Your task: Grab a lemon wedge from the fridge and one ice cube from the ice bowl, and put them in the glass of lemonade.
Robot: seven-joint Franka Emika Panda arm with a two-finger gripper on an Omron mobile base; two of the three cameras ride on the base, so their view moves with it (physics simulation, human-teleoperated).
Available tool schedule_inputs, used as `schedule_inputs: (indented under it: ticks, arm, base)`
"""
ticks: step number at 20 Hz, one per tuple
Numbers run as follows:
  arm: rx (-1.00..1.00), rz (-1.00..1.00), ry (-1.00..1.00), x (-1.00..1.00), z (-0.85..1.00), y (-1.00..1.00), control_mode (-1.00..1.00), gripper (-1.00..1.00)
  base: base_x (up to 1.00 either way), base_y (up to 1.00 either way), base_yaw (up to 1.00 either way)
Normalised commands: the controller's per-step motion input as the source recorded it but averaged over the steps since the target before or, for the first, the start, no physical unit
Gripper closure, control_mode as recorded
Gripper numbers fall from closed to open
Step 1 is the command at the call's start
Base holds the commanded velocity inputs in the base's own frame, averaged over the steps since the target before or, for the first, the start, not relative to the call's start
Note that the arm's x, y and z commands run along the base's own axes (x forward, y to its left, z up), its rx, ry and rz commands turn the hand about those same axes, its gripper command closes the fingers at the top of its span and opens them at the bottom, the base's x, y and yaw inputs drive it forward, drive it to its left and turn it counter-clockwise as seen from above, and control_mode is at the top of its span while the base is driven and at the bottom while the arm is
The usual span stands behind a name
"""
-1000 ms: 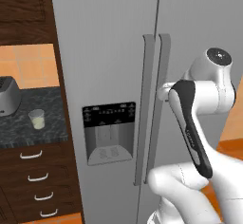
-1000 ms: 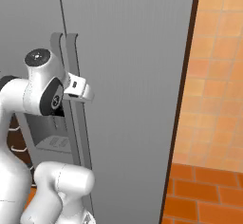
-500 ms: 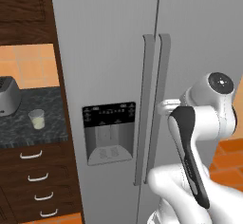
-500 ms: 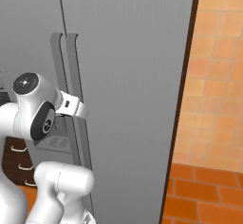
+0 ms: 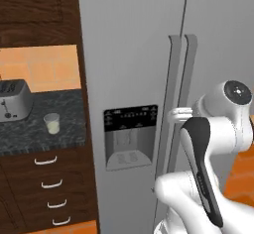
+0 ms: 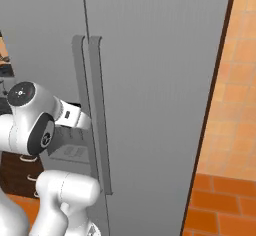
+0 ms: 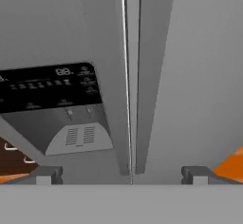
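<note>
Fridge [image 5: 134, 54] fills most of both base views, both doors shut, the two long vertical handles side by side at the centre seam. Black dispenser panel [image 5: 130, 119] with its recess sits on the left door, just left of the handles.

Gripper [image 7: 125, 172] faces the fridge front at about dispenser height. In the hand view the two finger tips stand far apart at the bottom, jaws wide, nothing between them; both handles and the door seam run up the middle between the tips. Dispenser panel and its vented tray lie to the left there. From the left base view the hand reaches in close against the handles (actual contact cannot be judged from here).

Glass of lemonade [image 5: 51, 123] stands upright on the dark speckled counter [image 5: 30, 139] left of the fridge, pale liquid inside. Toaster [image 5: 14, 99] sits behind it and to its left, near but apart. White-handled drawers [image 5: 47, 183] below the counter. Orange brick floor [image 6: 215, 200] to the right of the fridge
</note>
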Motion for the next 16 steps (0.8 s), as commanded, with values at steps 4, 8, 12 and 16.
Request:
schedule_inputs:
  ticks: [4,8,12,16]
  arm:
    - [0.0,0.0,0.0,0.0,0.0,0.0,1.0,-1.0]
    - [0.0,0.0,0.0,0.0,0.0,0.0,1.0,-1.0]
    - [0.0,0.0,0.0,0.0,0.0,0.0,1.0,-1.0]
    - [0.0,0.0,0.0,0.0,0.0,0.0,1.0,-1.0]
  base:
    - [0.0,0.94,-0.05]
    - [-0.03,0.96,-0.08]
    - [-0.04,0.98,-0.04]
    - [0.09,1.0,0.04]
